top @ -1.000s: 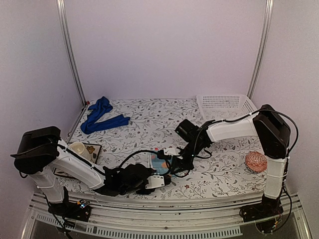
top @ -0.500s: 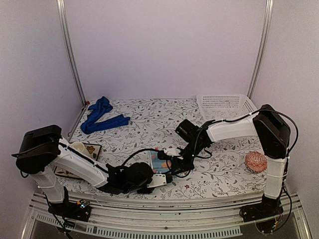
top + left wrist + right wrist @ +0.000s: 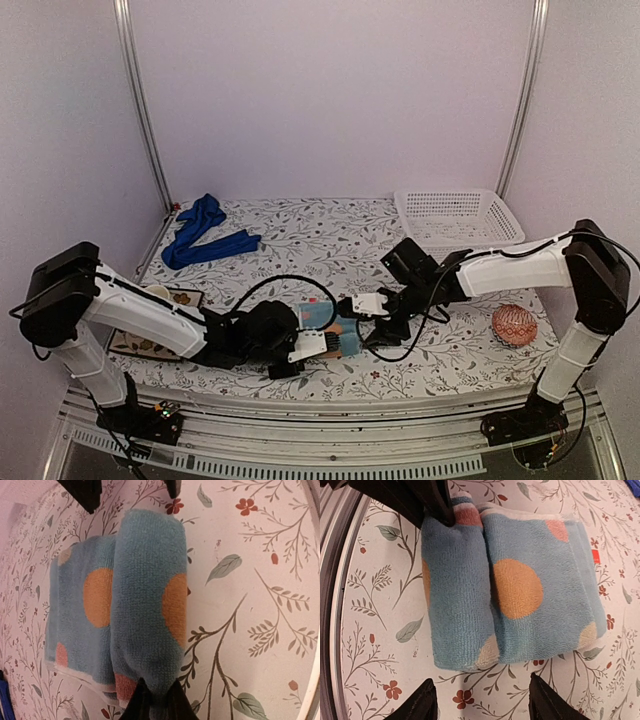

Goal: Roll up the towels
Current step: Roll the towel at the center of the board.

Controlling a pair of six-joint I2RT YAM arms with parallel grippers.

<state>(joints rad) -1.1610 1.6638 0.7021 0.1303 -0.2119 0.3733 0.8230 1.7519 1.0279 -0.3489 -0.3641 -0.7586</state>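
Observation:
The light-blue towel (image 3: pixel 330 322) (image 3: pixel 145 595) (image 3: pixel 510 585) with orange dots lies near the table's front middle, one long side rolled into a thick fold. My left gripper (image 3: pixel 320 347) (image 3: pixel 156 702) is shut on the near end of that rolled part. Just off the towel's other end, my right gripper (image 3: pixel 373 330) (image 3: pixel 482 702) stands open, touching nothing, with floral table cloth between its fingertips. Lying crumpled and unrolled at the back left is the royal-blue towel (image 3: pixel 205 232).
A white basket (image 3: pixel 455 215) stands at the back right. A pink-red patterned ball (image 3: pixel 514 325) rests by the right arm's base. A cup (image 3: pixel 155 294) and a flat brown card (image 3: pixel 183 301) sit at the left edge, behind my left arm.
My left gripper has closed on the towel's rolled end. My right gripper has opened, let go of the towel and drawn back to the right, rising a little.

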